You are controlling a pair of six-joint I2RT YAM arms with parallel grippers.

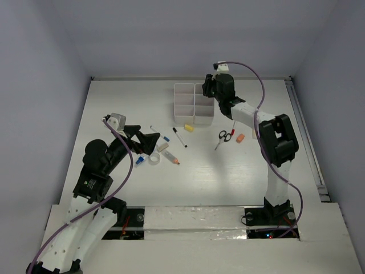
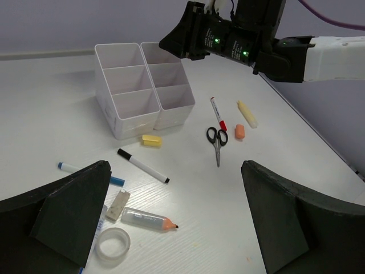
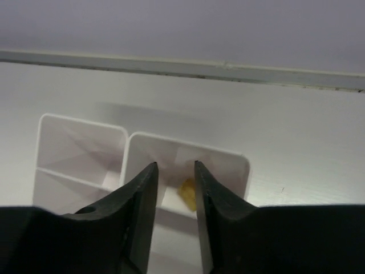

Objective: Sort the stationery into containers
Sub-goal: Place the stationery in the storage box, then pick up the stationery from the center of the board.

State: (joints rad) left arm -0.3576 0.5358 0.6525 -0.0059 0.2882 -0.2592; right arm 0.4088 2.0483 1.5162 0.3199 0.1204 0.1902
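The white organiser tray (image 1: pixel 194 105) stands at the back middle of the table and also shows in the left wrist view (image 2: pixel 140 85). My right gripper (image 1: pixel 211 85) hangs over its far right compartment (image 3: pixel 188 145), jaws a little apart and holding nothing (image 3: pixel 174 165). A yellow eraser (image 3: pixel 187 193) lies in the bottom of that compartment. My left gripper (image 1: pixel 149 140) is wide open and empty (image 2: pixel 174 171) above the loose items. Under it lie a tape roll (image 2: pixel 112 245), an orange-tipped tube (image 2: pixel 147 219), a black-capped pen (image 2: pixel 142 165) and a blue-capped pen (image 2: pixel 91 174).
Another yellow eraser (image 2: pixel 151 140) lies just in front of the tray. Right of it are black-handled scissors (image 2: pixel 217 140), a red-capped pen (image 2: pixel 217 113), an orange eraser (image 2: pixel 239 132) and a cream tube (image 2: pixel 247 114). A small white block (image 2: pixel 118 205) lies beside the tape roll.
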